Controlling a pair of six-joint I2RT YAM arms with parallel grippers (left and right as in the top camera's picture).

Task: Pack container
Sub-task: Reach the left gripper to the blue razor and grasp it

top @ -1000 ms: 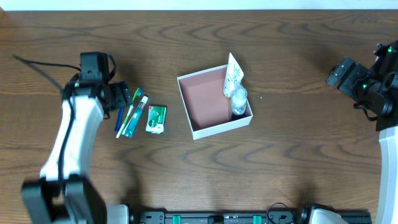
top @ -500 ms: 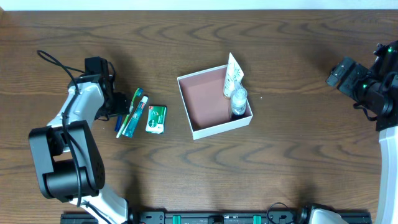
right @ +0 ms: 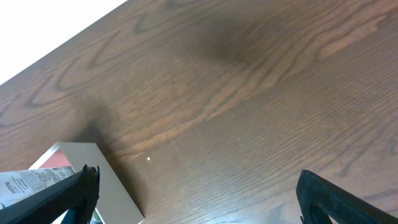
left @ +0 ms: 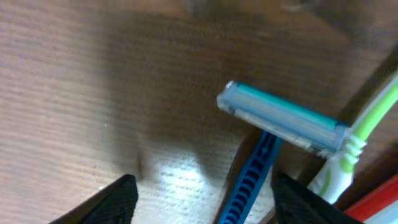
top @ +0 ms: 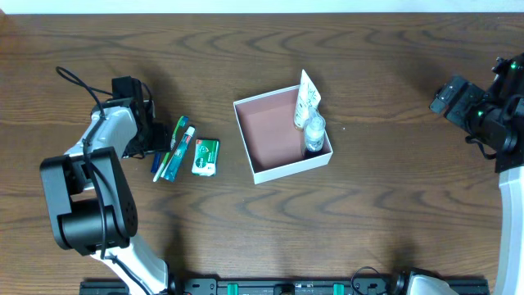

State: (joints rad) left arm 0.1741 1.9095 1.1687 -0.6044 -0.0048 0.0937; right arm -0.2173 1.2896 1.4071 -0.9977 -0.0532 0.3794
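Note:
The container (top: 266,135) is a square white-walled box with a pink-brown inside at the table's middle. A white tube (top: 306,100) and a small clear bottle (top: 314,131) lean in its right side. Its corner shows in the right wrist view (right: 81,162). A blue razor (top: 157,156), a green toothbrush (top: 175,139) and a toothpaste tube (top: 185,139) lie left of it. My left gripper (top: 151,135) is open just above the razor; its handle (left: 249,180) lies between the fingers and its head (left: 280,118) lies ahead. My right gripper (top: 450,97) is open and empty at the far right.
A small green-and-white packet (top: 205,156) lies between the toothpaste and the container. The left arm's cable (top: 78,82) loops over the table at the far left. Bare brown wood lies between the container and the right arm.
The left arm's gripper has turned and settled lower over the razor. The right arm and the container have not moved.

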